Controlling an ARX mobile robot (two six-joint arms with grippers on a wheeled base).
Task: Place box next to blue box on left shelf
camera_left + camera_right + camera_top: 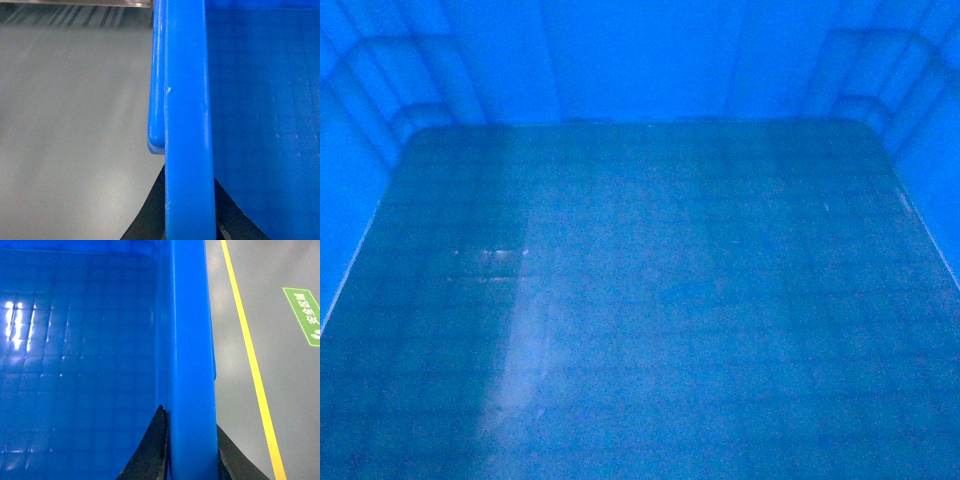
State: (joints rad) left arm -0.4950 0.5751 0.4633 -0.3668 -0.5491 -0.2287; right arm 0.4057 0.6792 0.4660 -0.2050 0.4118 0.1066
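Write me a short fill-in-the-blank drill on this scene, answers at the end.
1. The head view is filled by the inside of the box, which holds ____.
2. The right gripper has one finger inside and one outside the box's ____.
3. In the right wrist view, a ____ line runs along the grey floor beside the box.
4. The left gripper is shut on the box's ____.

Answers: nothing; rim; yellow; rim
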